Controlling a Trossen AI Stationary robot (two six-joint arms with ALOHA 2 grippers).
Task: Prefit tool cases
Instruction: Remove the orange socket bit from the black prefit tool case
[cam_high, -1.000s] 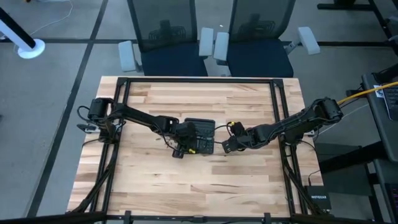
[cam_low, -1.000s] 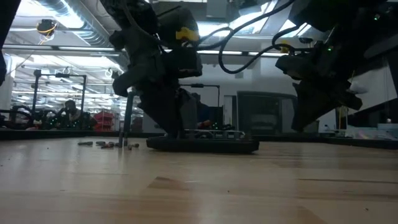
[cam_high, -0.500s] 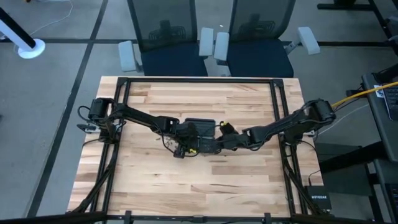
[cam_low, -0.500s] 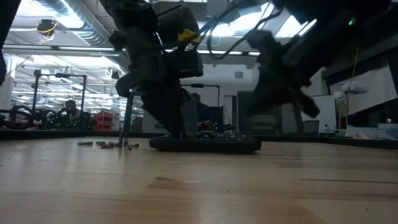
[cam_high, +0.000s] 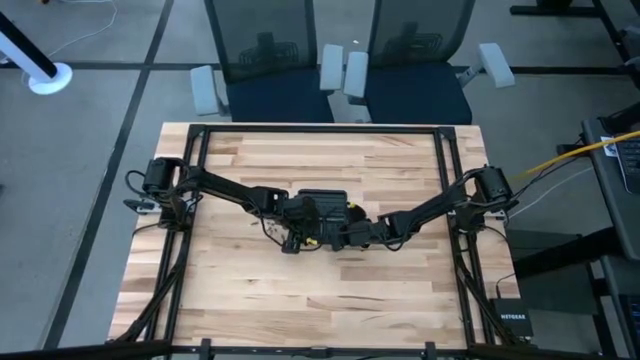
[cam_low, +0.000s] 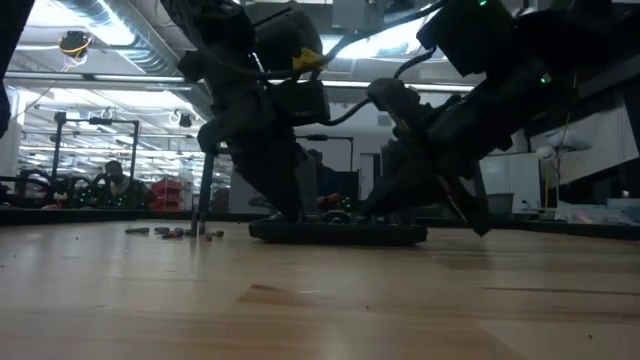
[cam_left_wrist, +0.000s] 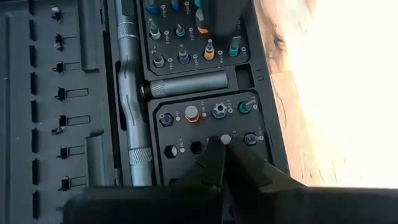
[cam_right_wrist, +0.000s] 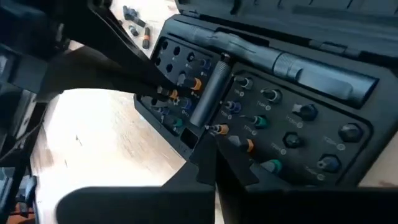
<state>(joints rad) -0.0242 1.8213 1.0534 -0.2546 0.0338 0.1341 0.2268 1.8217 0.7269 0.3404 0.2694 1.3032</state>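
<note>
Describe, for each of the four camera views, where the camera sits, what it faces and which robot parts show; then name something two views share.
High view: above, facing down on the wooden table; both arms meet at the open tool case.
Low view: at tabletop height, facing the room; both arms descend onto the case; loose bits lie beside it.
Left wrist view: over the case; shut left gripper at a bit slot.
Right wrist view: angled across the case; shut right gripper in the foreground.
Shared: both wrist views show the case's long metal driver handle.
</note>
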